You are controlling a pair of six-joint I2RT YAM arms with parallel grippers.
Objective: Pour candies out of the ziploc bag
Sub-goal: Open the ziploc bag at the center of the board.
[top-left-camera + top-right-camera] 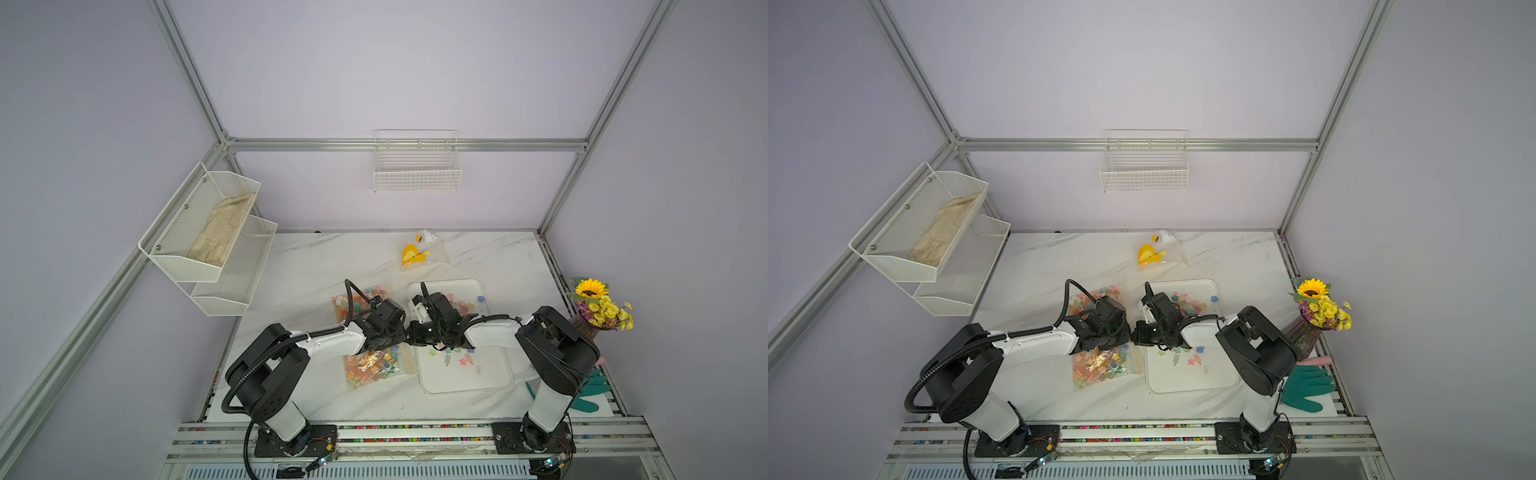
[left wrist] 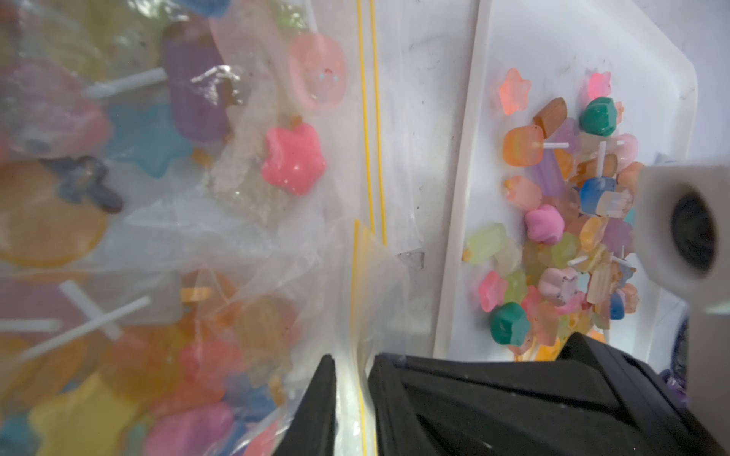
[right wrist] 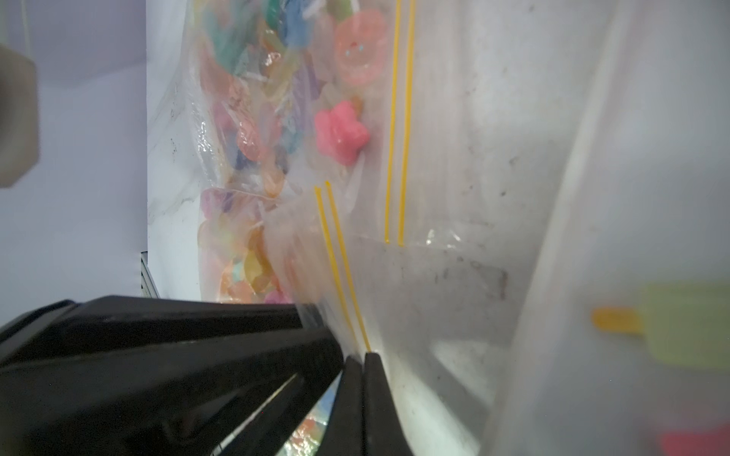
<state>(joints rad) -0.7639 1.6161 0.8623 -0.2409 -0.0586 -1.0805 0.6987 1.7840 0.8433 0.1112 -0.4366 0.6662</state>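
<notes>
Where the ziploc bag (image 2: 369, 268) stands raised at its zip, we log right gripper (image 3: 362, 361) pinching its film and left gripper still part open around it; candies (image 2: 553, 237) lie on the tray (image 2: 458, 197) rightward.

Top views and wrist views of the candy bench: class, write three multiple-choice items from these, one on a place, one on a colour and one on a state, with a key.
1. Where does the white plastic tray lie relative to the nearer clear plastic zip bag of candies?
A to the robot's right
B to the robot's left
C stacked on top

2. What colour are that bag's zip lines?
A red
B yellow
C blue

3. What state is the right gripper in?
A open over the tray
B shut on nothing
C shut on the bag's edge

Key:
1 A: both top views show the tray on that side.
2 B: both wrist views show yellow lines.
3 C: the right wrist view shows the plastic pinched between its fingers.
</notes>
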